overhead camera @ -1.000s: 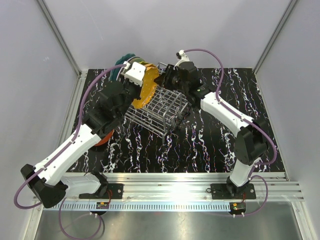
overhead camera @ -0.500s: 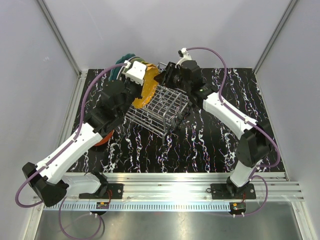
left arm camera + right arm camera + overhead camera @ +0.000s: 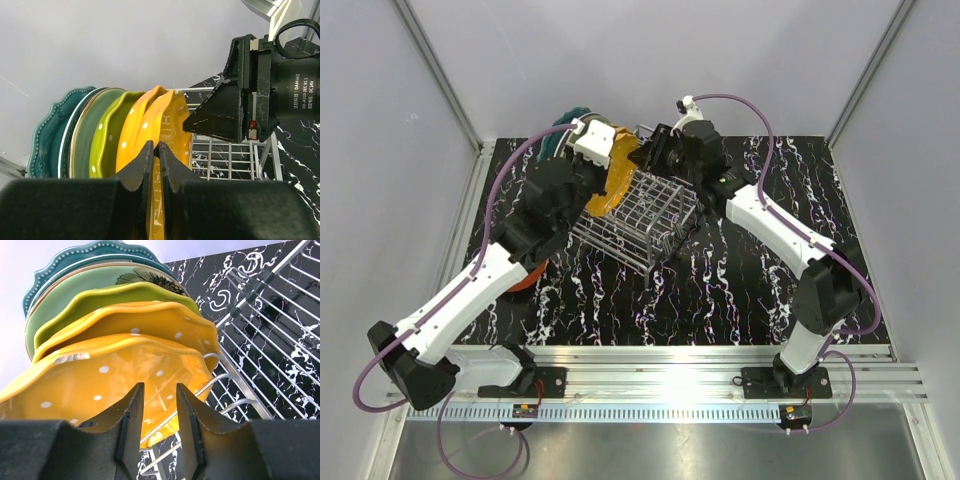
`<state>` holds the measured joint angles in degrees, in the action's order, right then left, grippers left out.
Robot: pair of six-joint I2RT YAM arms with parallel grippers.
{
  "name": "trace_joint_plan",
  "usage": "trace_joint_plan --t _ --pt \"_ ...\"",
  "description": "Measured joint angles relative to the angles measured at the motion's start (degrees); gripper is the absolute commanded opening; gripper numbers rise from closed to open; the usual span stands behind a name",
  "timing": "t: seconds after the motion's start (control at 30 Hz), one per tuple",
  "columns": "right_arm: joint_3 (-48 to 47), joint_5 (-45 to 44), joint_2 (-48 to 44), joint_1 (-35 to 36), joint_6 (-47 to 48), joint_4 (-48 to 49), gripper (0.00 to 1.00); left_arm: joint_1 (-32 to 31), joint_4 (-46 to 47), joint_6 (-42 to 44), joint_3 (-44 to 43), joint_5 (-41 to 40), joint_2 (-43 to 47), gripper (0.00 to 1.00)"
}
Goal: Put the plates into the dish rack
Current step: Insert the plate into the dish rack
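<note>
The surface (image 3: 740, 280) carries the dish rack (image 3: 640, 220), set at an angle between my two arms. Its nearer slots stand unfilled.

At the rack's far left end the plates (image 3: 107, 135) stand on edge in a row: teal outermost, then mint green, yellow-green and two dotted orange. One red-orange plate (image 3: 525, 278) lies flat on the surface beneath my left arm, not yet loaded.

My left tool (image 3: 155, 148) is closed on the rim of the front orange plate (image 3: 115, 375), the jaws nearly together with the rim pinched between them.

My right tool (image 3: 159, 390) stands open just in front of that same plate, holding nothing. Compared with a second ago its jaws have spread and it has drawn slightly back from the plate's edge — I judge it has let go.

Finding: the front orange plate now depends on the left tool and the rack wires alone. If it is seated, the left tool can release and go for the red-orange plate — I cannot confirm seating from here.
</note>
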<state>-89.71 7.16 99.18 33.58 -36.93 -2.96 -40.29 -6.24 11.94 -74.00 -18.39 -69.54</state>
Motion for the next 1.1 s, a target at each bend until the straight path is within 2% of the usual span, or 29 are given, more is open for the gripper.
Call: trace_joint_plan --t 1.1 --pt "-1.9 0.0 -1.9 0.0 0.0 -1.4 0.43 0.1 -0.9 -0.8 -2.4 1.7 -4.9 0.07"
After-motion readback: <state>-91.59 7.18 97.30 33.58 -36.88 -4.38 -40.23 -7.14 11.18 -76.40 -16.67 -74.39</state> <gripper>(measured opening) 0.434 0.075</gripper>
